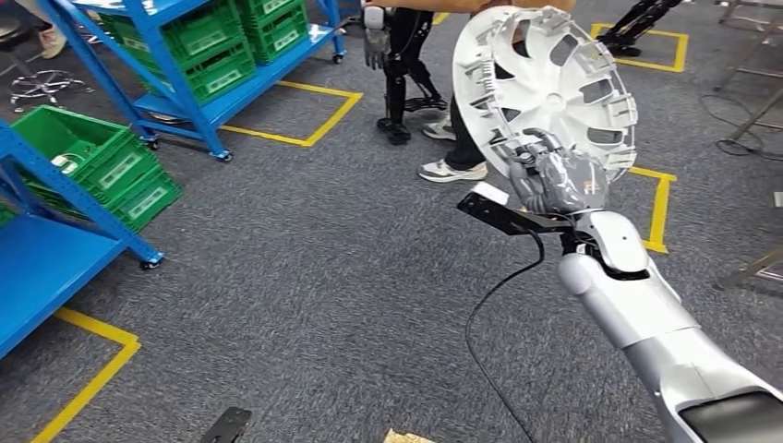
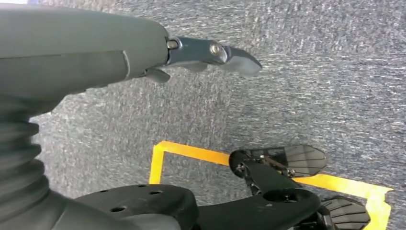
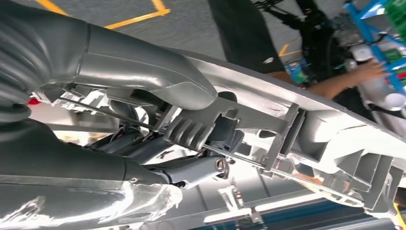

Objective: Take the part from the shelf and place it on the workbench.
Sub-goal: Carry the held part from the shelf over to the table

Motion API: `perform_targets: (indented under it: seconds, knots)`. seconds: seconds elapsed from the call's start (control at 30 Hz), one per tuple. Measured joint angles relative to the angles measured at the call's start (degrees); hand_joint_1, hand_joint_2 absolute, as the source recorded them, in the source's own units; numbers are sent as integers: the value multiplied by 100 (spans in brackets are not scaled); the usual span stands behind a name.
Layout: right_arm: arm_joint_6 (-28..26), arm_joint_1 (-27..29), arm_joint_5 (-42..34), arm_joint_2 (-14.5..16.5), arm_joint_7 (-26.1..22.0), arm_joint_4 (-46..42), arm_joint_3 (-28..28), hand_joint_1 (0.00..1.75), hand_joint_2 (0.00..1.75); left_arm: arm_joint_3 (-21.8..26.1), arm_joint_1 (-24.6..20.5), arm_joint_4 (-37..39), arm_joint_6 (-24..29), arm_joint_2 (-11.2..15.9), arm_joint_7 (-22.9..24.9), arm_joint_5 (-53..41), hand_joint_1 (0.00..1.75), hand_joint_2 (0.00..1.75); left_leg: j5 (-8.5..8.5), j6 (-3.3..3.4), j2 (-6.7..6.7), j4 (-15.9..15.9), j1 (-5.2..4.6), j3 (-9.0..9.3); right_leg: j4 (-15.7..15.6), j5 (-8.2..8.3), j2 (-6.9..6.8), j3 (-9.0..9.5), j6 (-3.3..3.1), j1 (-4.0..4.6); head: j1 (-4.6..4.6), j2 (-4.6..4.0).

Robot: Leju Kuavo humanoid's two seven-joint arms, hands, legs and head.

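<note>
A silver robot arm raises a white wheel cover (image 1: 545, 88) above grey carpet, the right robot hand (image 1: 554, 177) clasping its lower rim, thumb and fingers (image 3: 191, 132) hooked through the ribbed back. The left robot hand (image 2: 210, 52) hangs over the floor, holding nothing, fingers extended. Left of the wheel cover stand blue shelves (image 1: 194, 106) carrying green crates (image 1: 217, 41) with white labels, unreadable. Behind it, a person's sneakers (image 1: 451, 170).

Workshop: blue racks (image 1: 198, 101), green crates (image 1: 214, 44), floor tape (image 1: 309, 115)
</note>
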Motion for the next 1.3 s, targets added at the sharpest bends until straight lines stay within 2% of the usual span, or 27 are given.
perform_targets:
  seconds: [0.07,0.1,0.13,0.17,0.2,0.23,0.27,0.33,0.4,0.47,0.5,0.57,0.63,0.67,0.7,0.73,0.8,0.87,0.93,1.0,1.03,1.07,1.13,1.2,1.23,1.27,1.3]
  knots:
    - [0,10,5,-41,-2,-17,-16,175,175,0,-8,0,-5,-7,-1,-4,0,175,31,62,132,-43,16,25,295,-180,-339,-154,52,22,50,0]
    - [0,13,9,-47,-5,-27,-17,175,175,0,-6,0,-7,-6,-2,-5,0,175,32,83,196,-49,13,32,622,-358,-555,-307,76,27,72,0]
    - [0,13,15,-49,-10,-31,-17,175,175,1,1,0,-9,-5,-2,-6,0,175,27,97,267,-49,10,35,1014,-547,-685,-485,100,19,90,0]
    - [0,17,21,-49,-15,-33,-16,175,175,1,9,0,-10,-2,-2,-8,0,175,21,102,340,-48,9,39,1359,-684,-747,-642,124,6,88,0]
    - [1,20,25,-49,-15,-34,-16,175,175,2,15,0,-10,1,-2,-10,0,175,14,100,412,-48,10,45,1555,-733,-774,-722,145,-9,88,0]
    - [1,22,27,-50,-11,-34,-17,175,175,2,16,0,-10,3,-2,-11,0,175,2,88,483,-46,15,56,1524,-674,-796,-683,164,-23,91,0]
    - [2,23,27,-50,-6,-34,-18,175,175,2,15,0,-10,2,-2,-13,0,175,-13,68,550,-44,22,76,1279,-536,-834,-531,179,-35,89,0]
    - [2,16,28,-51,3,-36,-19,175,175,1,12,-1,-11,4,-2,-14,0,175,-65,-6,670,-26,11,120,511,-249,-1059,-70,198,-27,97,0]
    - [1,8,30,-48,-1,-45,-17,175,175,2,8,-2,-13,14,-2,-16,0,175,-102,-76,773,-11,-25,149,90,-159,-1183,162,131,-1,79,0]
    - [-2,11,32,-55,-3,-54,-20,175,175,2,5,-2,-16,22,-2,-18,0,175,-104,-124,885,-31,-33,173,60,-161,-1055,144,20,18,52,0]
    - [-2,16,32,-62,-1,-57,-27,175,175,2,2,-2,-17,22,-2,-18,0,175,-123,-149,875,-30,-21,181,56,-155,-985,134,-20,19,46,0]
    - [-2,18,31,-72,9,-67,-44,175,175,2,-4,-2,-19,22,-2,-19,0,175,-306,-186,671,212,5,81,44,-140,-857,132,-103,7,28,0]
    - [-2,19,32,-72,11,-71,-49,175,175,3,1,-2,-20,20,-2,-20,0,175,-641,-190,411,892,12,-254,40,-132,-730,131,-160,2,-2,0]
    - [-2,21,33,-72,8,-70,-47,175,175,3,8,-2,-21,20,-2,-20,0,175,-770,-186,361,1263,7,-459,40,-131,-656,130,-175,8,-12,0]
    - [-1,23,34,-72,5,-69,-46,175,175,4,16,-2,-23,19,-2,-20,0,175,-811,-178,338,1513,2,-616,40,-129,-575,129,-181,14,-17,0]
    - [-1,24,33,-72,4,-69,-47,175,175,4,20,-2,-25,18,-2,-20,0,175,-741,-163,324,1570,-2,-685,40,-127,-493,130,-183,20,-16,0]
    - [0,22,32,-72,4,-69,-52,175,175,3,19,-2,-25,19,-2,-20,0,175,-356,-113,242,1099,-6,-514,40,-118,-334,132,-173,21,-18,0]
    - [0,9,32,-72,5,-71,-57,175,175,4,12,-2,-25,24,-2,-20,0,175,-47,-63,0,393,5,-195,49,-101,-189,108,-138,18,-15,0]
    - [0,0,33,-72,5,-73,-63,175,175,6,7,-2,-26,29,-2,-20,0,175,3,-60,-127,52,6,-42,35,-67,-54,64,-72,-2,-13,0]
    - [0,8,33,-84,5,-75,-86,175,175,7,-2,-2,-26,31,-2,-20,0,175,19,-47,-9,-14,5,-16,-4,-26,43,20,5,-30,-13,0]
    - [1,11,32,-94,5,-76,-99,175,175,7,-10,-2,-25,31,-2,-20,0,175,40,-19,54,-39,10,-4,28,-47,-34,-16,32,-22,-3,0]
    - [1,8,32,-102,4,-77,-108,175,175,7,-18,-2,-26,28,-2,-20,0,175,59,10,121,-65,15,7,164,-130,-190,-94,52,-8,15,0]
    - [3,-1,33,-107,-3,-79,-112,175,175,7,-19,-2,-27,22,-2,-21,0,175,64,49,250,-83,7,19,795,-470,-591,-388,86,15,44,0]
    - [7,-1,37,-106,-12,-79,-110,175,175,7,-3,-2,-27,25,-2,-21,0,175,52,62,392,-82,-3,24,1470,-747,-756,-688,122,6,46,0]
    - [9,0,39,-106,-11,-78,-110,175,175,7,0,-2,-27,26,-2,-21,0,175,45,60,461,-81,-3,28,1557,-744,-783,-711,135,0,46,0]
    - [11,0,40,-107,-8,-78,-110,175,175,7,0,-2,-28,26,-2,-22,0,175,35,50,527,-79,-1,37,1431,-649,-808,-622,145,-6,46,0]
    - [13,-1,40,-107,-4,-78,-110,175,175,7,-5,-2,-28,23,-2,-22,0,175,19,31,588,-75,1,53,1107,-489,-872,-425,154,-11,46,0]
